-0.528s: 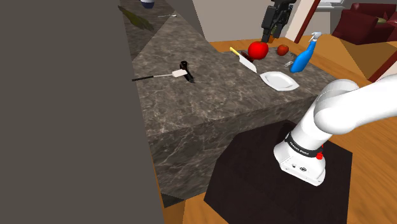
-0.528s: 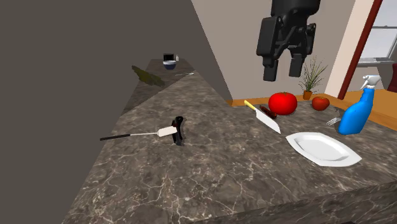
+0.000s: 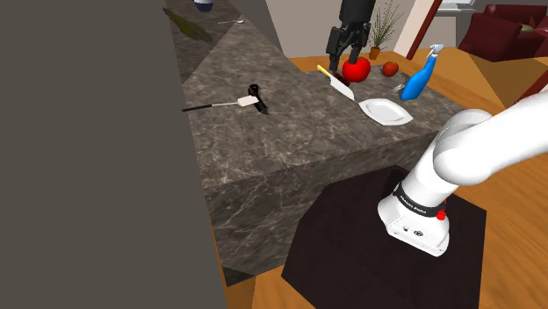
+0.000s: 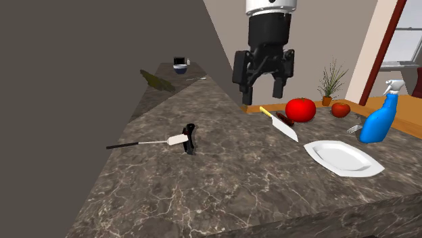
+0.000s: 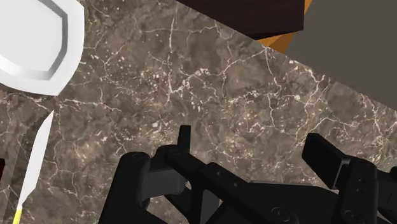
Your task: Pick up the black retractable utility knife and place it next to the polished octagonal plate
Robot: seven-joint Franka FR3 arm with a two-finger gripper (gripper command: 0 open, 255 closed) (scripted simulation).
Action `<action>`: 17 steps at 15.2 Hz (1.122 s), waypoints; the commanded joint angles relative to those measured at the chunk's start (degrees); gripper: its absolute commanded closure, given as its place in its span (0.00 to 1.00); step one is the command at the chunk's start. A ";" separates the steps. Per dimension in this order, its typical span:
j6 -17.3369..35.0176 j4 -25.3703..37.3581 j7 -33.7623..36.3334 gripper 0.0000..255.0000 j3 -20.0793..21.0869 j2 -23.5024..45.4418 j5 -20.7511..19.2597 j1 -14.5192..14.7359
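the pincer [image 4: 261, 89], open and empty, has swung lower and toward the second exterior view's left, closing on the black knife [image 4: 191, 138], which lies untouched mid-desk [image 4: 223, 196], well apart from the plate [image 4: 343, 157].

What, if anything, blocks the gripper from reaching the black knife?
Likely nothing, so yes. The open gripper hangs over the counter, and the knife lies uncovered, with just a white utensil close beside it.
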 commanded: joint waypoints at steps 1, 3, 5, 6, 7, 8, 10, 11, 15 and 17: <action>2.80 0.75 2.16 0.00 1.14 3.41 0.15 -0.04; 5.72 1.61 4.19 0.00 2.13 7.18 0.07 -0.13; 8.45 2.82 6.23 0.00 3.06 11.11 -0.17 -0.25; 9.72 3.54 7.26 0.00 3.48 13.12 -0.35 -0.30; 10.94 4.35 8.29 0.00 3.88 15.17 -0.57 -0.37; 12.10 5.25 9.33 0.00 4.25 17.25 -0.84 -0.42; 14.22 7.27 11.43 0.00 4.92 21.47 -1.50 -0.52; 15.18 8.41 12.48 0.00 5.20 23.61 -1.89 -0.55; 18.28 13.77 16.68 0.00 5.96 32.35 -3.76 -0.51; 19.38 16.94 18.72 0.00 6.11 36.80 -4.81 -0.38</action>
